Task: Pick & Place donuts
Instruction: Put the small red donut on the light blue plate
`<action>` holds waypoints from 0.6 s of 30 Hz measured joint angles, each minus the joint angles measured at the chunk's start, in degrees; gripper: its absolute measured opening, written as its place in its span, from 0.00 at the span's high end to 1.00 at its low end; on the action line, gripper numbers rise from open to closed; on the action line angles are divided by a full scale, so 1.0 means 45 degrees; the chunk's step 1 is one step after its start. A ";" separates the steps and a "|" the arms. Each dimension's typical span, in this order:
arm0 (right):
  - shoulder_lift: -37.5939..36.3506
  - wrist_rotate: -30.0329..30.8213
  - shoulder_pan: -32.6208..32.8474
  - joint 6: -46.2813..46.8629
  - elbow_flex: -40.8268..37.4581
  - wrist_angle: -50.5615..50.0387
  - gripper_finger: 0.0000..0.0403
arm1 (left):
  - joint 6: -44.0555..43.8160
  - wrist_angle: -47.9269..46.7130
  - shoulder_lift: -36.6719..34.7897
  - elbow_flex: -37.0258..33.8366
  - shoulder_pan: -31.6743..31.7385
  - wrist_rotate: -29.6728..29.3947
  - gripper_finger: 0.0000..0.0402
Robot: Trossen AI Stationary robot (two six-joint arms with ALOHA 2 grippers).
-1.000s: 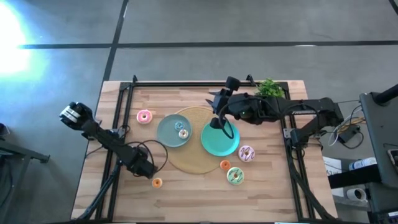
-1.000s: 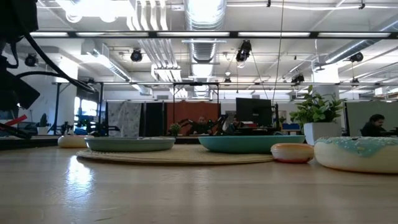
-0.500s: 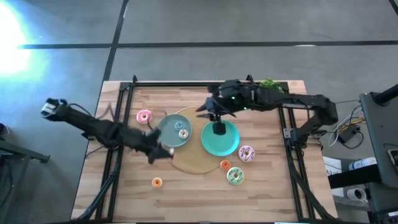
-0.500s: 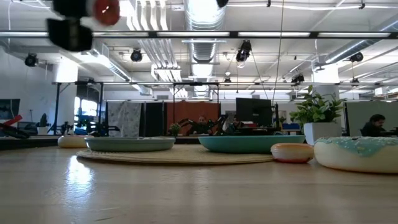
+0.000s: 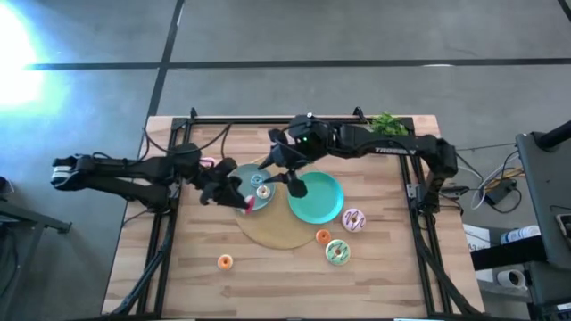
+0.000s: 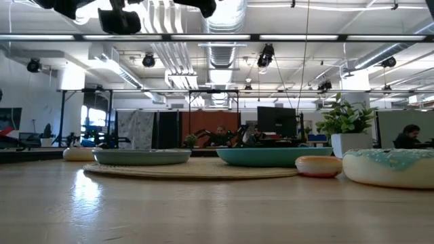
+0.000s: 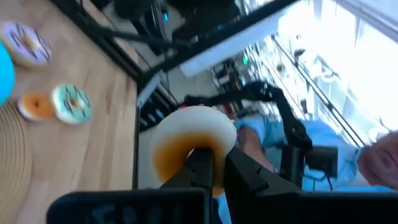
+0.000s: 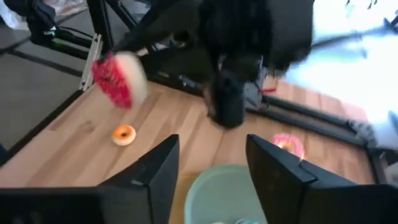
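Note:
My left gripper (image 5: pixel 243 198) hangs above the near edge of the grey-blue plate (image 5: pixel 239 178), shut on a donut (image 5: pixel 251 203) with red-pink icing and a cream underside. Two donuts lie on that plate. My right gripper (image 5: pixel 293 185) is open and hovers between the grey-blue plate and the teal plate (image 5: pixel 323 201), touching nothing. More donuts lie on the table: lilac (image 5: pixel 353 219), orange (image 5: pixel 323 236), green (image 5: pixel 337 253), small orange (image 5: pixel 225 261) and pink (image 5: pixel 208 164). My left gripper holds the donut by its ring (image 7: pixel 217 134). One finger (image 7: pixel 200 167) stands before the hole and the other (image 7: pixel 249 177) outside the rim. The donut is lifted clear of the table and stands on edge past the fingertips.
Both plates sit on a round woven mat (image 5: pixel 278 230). A small green plant (image 5: pixel 385 125) stands at the far right corner. Black frame rails (image 5: pixel 169 178) run along the table's left, right and far sides. Bare wood lies along the near edge.
My left gripper, near the small orange donut a second ago, has risen and swung toward the far edge and right, carrying the donut over the grey-blue plate's near edge. My right gripper has shifted left, off the teal plate toward the grey-blue one.

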 joint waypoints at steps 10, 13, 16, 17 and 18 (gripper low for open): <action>0.1034 -0.0243 0.0092 -0.0530 0.1862 -0.2218 0.49 | 0.1621 -0.0305 0.0336 0.0000 0.1706 0.1135 1.00; 0.1440 -0.0341 0.0121 -0.0669 0.2553 -0.2756 0.49 | 0.1441 -0.0178 0.0509 0.0000 0.2587 0.2159 1.00; 0.1764 -0.0355 0.0107 -0.0904 0.3258 -0.3149 0.49 | 0.1294 -0.0489 0.0654 -0.0010 0.3049 0.3165 1.00; 0.1890 -0.0365 0.0101 -0.1011 0.3495 -0.3271 0.49 | 0.1313 -0.0439 0.0738 0.0006 0.3124 0.3332 1.00; 0.1961 -0.0365 0.0097 -0.1140 0.3716 -0.3366 0.49 | 0.1304 -0.0464 0.0760 0.0004 0.3189 0.3475 1.00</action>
